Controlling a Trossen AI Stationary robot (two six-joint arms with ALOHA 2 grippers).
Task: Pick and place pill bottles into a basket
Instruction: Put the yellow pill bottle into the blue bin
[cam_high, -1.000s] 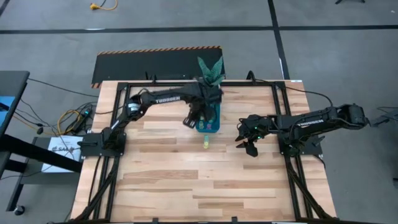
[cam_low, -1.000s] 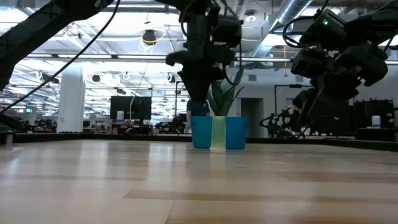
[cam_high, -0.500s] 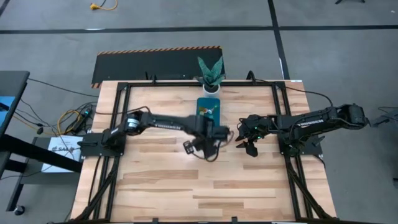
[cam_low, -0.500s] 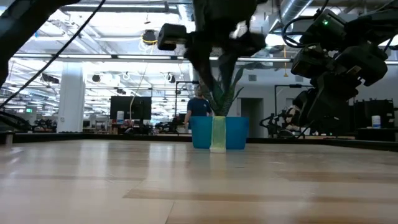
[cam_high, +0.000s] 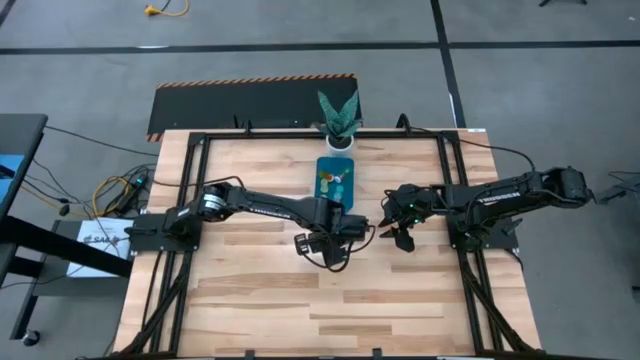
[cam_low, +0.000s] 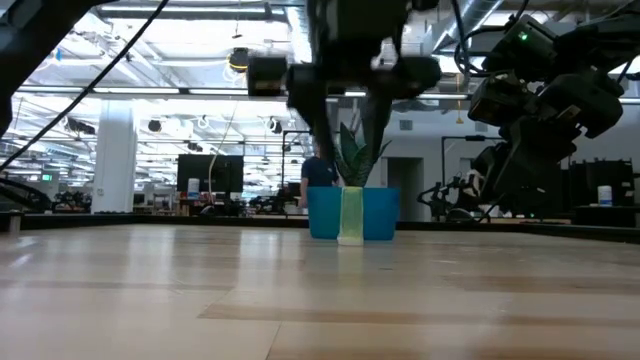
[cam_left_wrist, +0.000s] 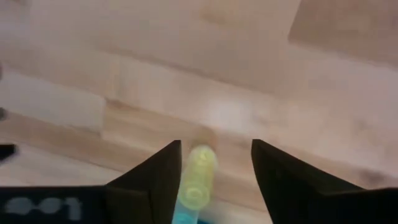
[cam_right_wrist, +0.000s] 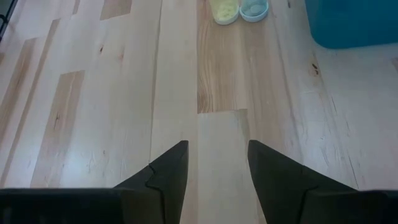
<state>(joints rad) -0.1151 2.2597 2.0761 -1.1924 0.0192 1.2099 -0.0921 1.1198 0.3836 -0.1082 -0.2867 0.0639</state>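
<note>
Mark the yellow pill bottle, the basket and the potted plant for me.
yellow pill bottle (cam_left_wrist: 198, 177): left wrist view, on its pale yellow body.
basket (cam_high: 351, 172): high view, on its right-hand teal rim.
potted plant (cam_high: 337, 112): high view, on its green leaves.

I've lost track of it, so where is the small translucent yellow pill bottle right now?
In the low view the small translucent yellow pill bottle stands upright on the wooden table, directly in front of the teal-blue rectangular basket; the left wrist view shows it between the left gripper's open fingers.

Nothing here reads clearly to me: the pale lettering along my left arm (cam_high: 262, 207), left of the frame's middle, stays illegible.
</note>
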